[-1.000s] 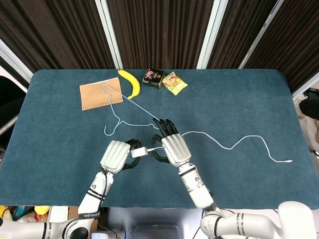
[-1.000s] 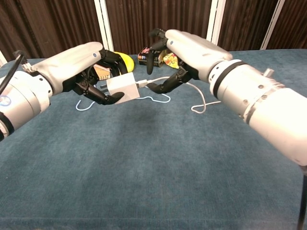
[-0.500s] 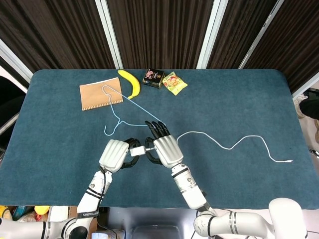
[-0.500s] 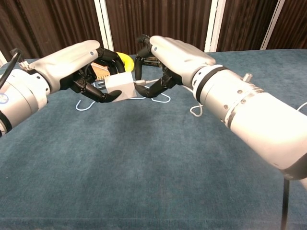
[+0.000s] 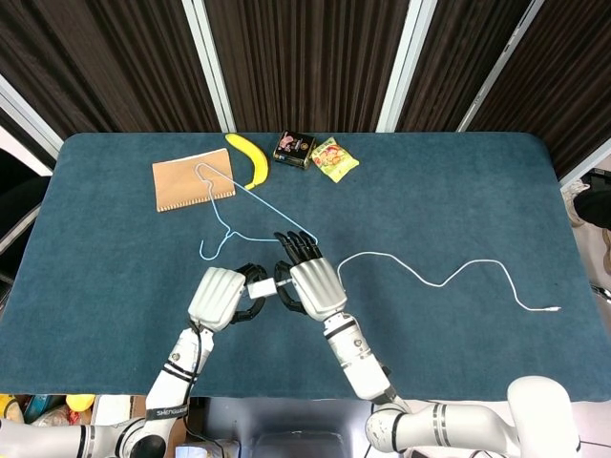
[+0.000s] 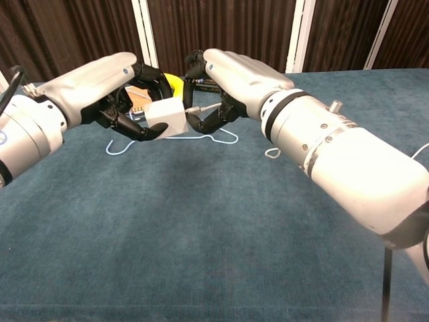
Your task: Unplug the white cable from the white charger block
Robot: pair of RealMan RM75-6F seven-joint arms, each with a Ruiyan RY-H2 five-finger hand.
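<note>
Moved since one second ago: right hand [image 5: 312,284], shifted leftward from beside the cable's near run to close against the white charger block [image 5: 259,287]; its dark fingers [image 6: 201,122] now sit around the plug end of the white cable [image 5: 434,280]. Left hand [image 5: 219,297] unchanged in place.

Item 1. White charger block: held clear of the bench [image 5: 458,191] between the two hands, well back from the front edge. In the chest view it shows as a white cube [image 6: 166,118] with the cable plug still seated in its right face.

Item 2. Left hand [image 6: 107,94]: fingers curled around the block, gripping it from the left side.

Item 3. Right hand [image 6: 224,84]: fingers curled in at the plug; whether they actually pinch the connector cannot be told, as the contact is hidden behind the fingers.

Item 4. White cable: runs from the block under the right hand, then rightward in loose waves across the blue cloth to a free connector end near the right edge.

Item 5. Light blue wire hanger [image 5: 234,212]: lies flat behind the hands, one shoulder end over the brown notebook [image 5: 190,179].

Item 6. Banana [image 5: 249,157]: just right of the notebook, at the far side.

Item 7. Small dark box [image 5: 293,150] and colourful snack packet [image 5: 334,158]: side by side at the far edge, right of the banana.
</note>
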